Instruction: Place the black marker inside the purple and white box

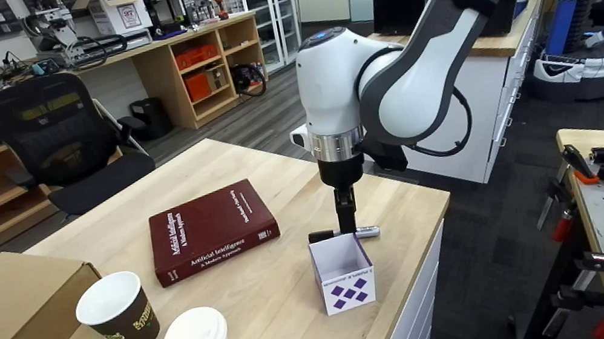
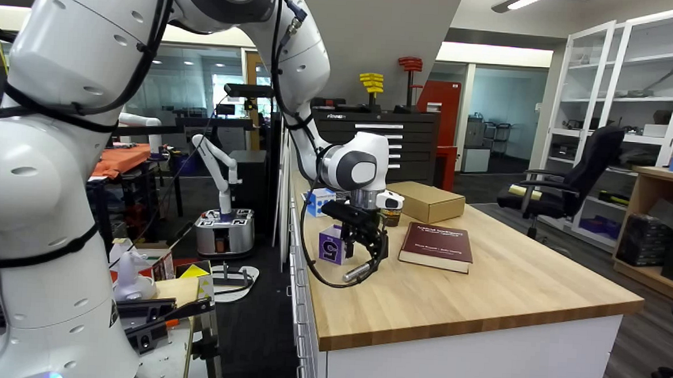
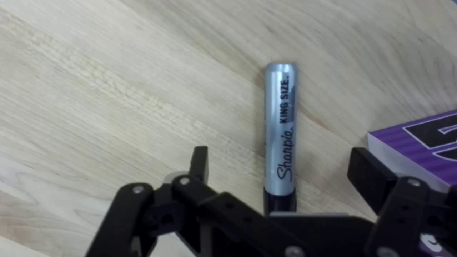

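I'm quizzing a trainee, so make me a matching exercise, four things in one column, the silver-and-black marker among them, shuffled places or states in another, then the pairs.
Things
1. silver-and-black marker
2. small purple-and-white cardboard box
3. dark red hardcover book
4. black two-fingered tool

Places and states
A. closed, cover up on the light wooden tabletop
B. spread, gripping nothing
C. standing upright, open at the top
D. on the tabletop, between open jaws in the wrist view

Pairs: 1-D, 2-C, 3-A, 4-B
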You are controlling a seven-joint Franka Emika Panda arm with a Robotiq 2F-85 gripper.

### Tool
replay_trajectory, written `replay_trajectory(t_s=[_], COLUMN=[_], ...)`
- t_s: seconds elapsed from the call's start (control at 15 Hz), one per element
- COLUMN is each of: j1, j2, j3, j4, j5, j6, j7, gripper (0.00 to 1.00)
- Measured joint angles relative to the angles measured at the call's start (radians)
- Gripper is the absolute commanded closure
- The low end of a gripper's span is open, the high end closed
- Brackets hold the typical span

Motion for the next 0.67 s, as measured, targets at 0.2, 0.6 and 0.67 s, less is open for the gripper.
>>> replay_trajectory(t_s=[0.2,0.6,0.67], j1=[0.028,0.037,0.037], j2=[-0.015,-0.055,-0.061], j3=[0.001,-0.023,-0.03], j4=[0.0,-0.001,-0.002], j5=[-0.021,-0.058,-0.061], j6=[0.005,0.007,0.007], j7=[0.001,0.011,0.013], gripper=[0.0,0.0,0.0])
